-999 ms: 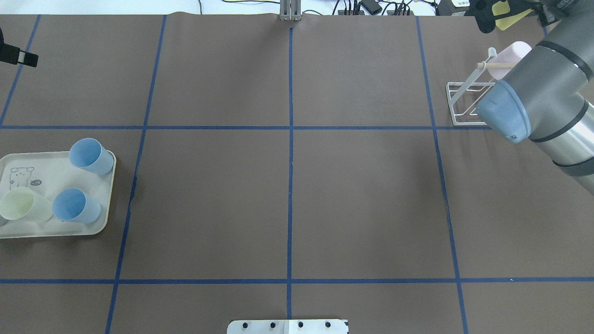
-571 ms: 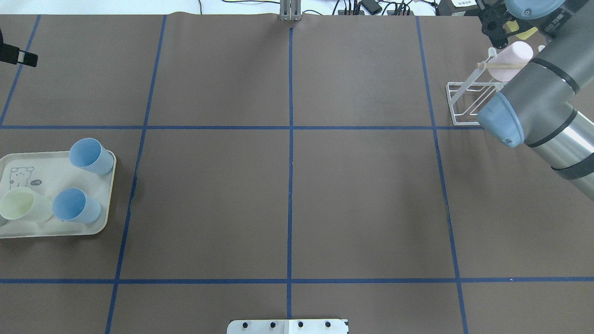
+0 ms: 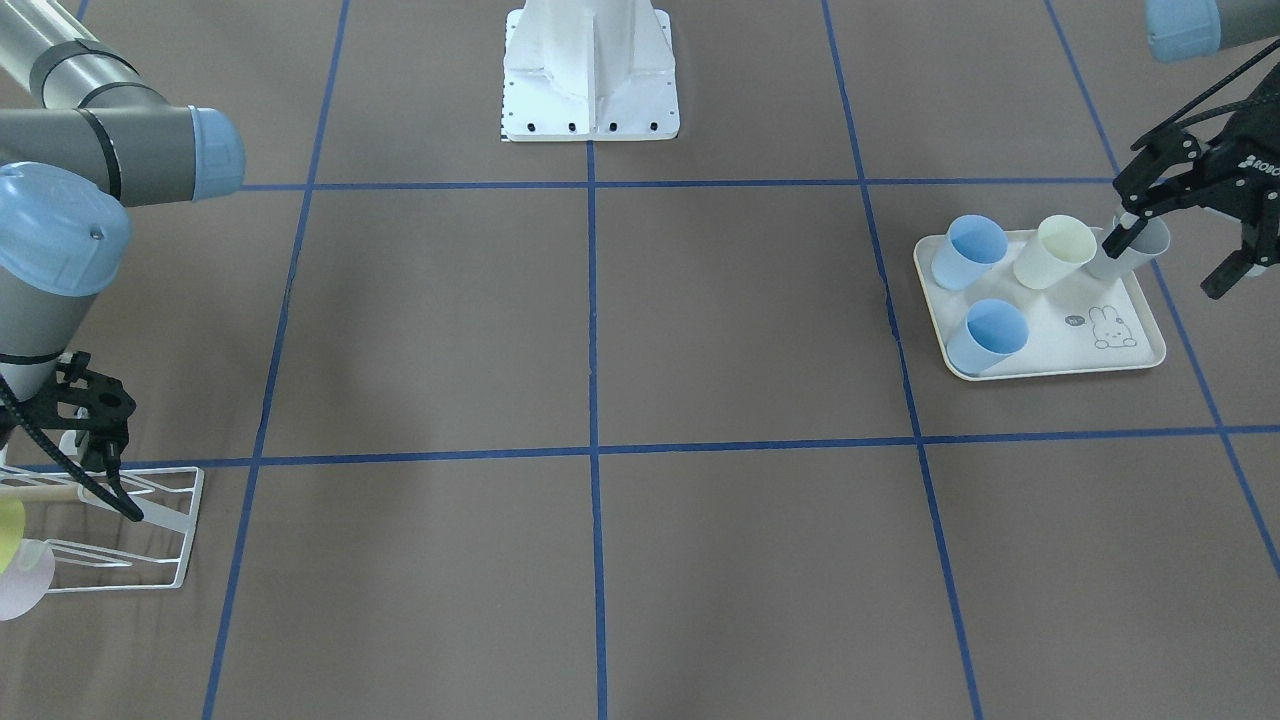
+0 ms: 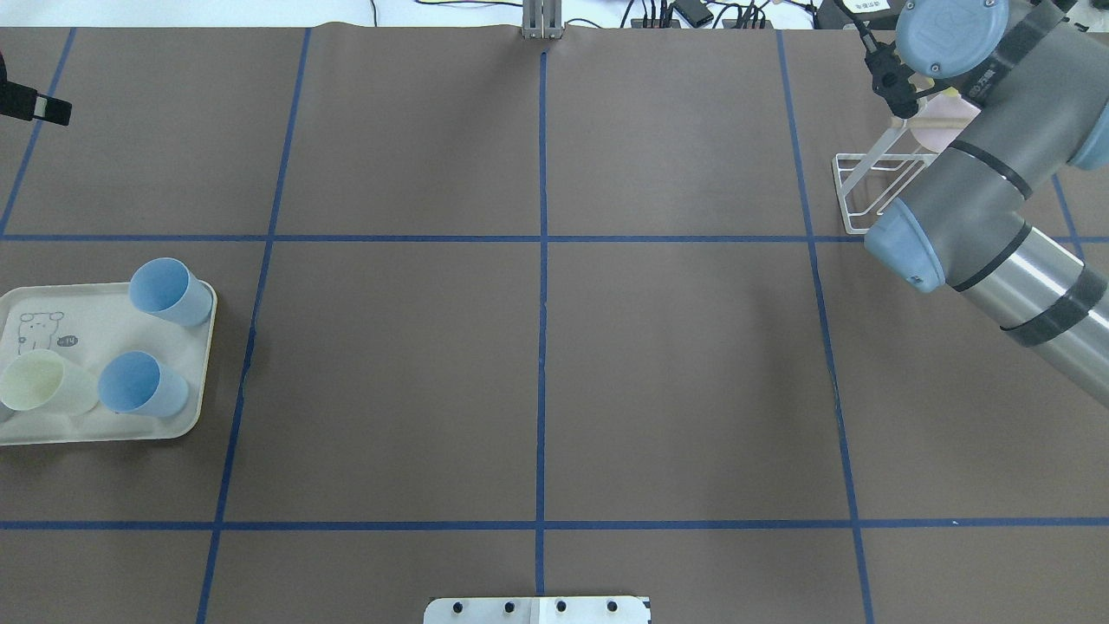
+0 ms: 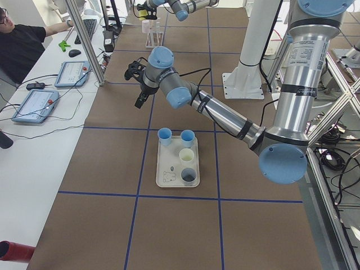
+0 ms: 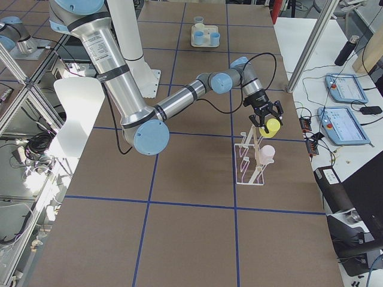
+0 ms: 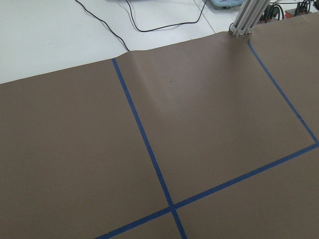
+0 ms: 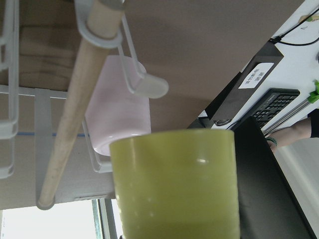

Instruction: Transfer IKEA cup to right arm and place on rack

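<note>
My right gripper (image 6: 267,118) is shut on a yellow-green cup (image 6: 273,126) and holds it at the top of the white wire rack (image 6: 244,161). In the right wrist view the cup (image 8: 174,184) fills the bottom. It sits just short of a rounded prong (image 8: 149,87) and beside the wooden rod (image 8: 70,124). A pink cup (image 8: 119,109) hangs on the rack behind that prong. My left gripper (image 3: 1180,250) is open and empty high above the table, off to the side of the cream tray (image 3: 1040,370) with a grey cup (image 3: 1135,250) on it.
The tray (image 4: 104,433) also holds two blue cups (image 4: 143,386) (image 4: 169,290) and a pale yellow cup (image 4: 39,381). My right arm's elbow (image 4: 905,247) hangs over the rack's (image 4: 853,186) near side. Operator desks with tablets (image 6: 344,88) lie past the table edge by the rack.
My right gripper has come down and towards the rack with the yellow-green cup, and the forearm has swung left over the rack. The left arm and the tray cups have not moved.
</note>
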`<state>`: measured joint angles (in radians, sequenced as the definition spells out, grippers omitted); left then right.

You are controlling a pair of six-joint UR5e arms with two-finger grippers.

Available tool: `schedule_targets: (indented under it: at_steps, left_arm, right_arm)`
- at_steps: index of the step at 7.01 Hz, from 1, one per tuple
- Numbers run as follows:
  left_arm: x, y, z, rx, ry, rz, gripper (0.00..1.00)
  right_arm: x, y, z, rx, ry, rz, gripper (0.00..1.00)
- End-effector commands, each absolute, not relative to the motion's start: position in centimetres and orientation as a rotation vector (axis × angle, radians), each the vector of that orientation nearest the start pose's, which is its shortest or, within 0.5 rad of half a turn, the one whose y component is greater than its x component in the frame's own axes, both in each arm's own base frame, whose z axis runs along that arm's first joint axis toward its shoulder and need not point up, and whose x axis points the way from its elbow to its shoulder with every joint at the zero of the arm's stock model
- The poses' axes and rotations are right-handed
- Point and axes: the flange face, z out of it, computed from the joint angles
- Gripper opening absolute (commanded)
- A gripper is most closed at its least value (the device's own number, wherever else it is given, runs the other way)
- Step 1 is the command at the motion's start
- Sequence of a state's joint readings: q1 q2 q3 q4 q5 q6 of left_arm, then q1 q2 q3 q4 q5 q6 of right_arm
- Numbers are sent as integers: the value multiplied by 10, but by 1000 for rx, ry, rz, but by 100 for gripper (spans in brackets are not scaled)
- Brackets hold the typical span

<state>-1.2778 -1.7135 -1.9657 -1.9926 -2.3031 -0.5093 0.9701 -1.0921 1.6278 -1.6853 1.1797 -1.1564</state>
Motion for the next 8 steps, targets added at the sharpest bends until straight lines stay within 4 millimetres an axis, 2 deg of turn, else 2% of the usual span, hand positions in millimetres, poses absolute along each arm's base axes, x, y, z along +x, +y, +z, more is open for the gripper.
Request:
schedule_targets:
  at_steps: [1, 3, 6, 8]
  left_arm:
    - [85, -513, 344, 575, 973, 156, 100]
    - [85, -512, 343, 577, 974, 157, 100]
    - [85, -512, 343, 577, 974, 157, 100]
    - [85, -512, 343, 577, 974, 157, 100]
  right_arm:
    - [-245, -642, 394, 309, 547, -1633, 26]
    - [-248, -642, 399, 296, 555, -1636, 27]
    - [-264, -642, 407, 295, 574, -1634, 31]
    - [-278, -649, 432, 314, 587, -1634, 40]
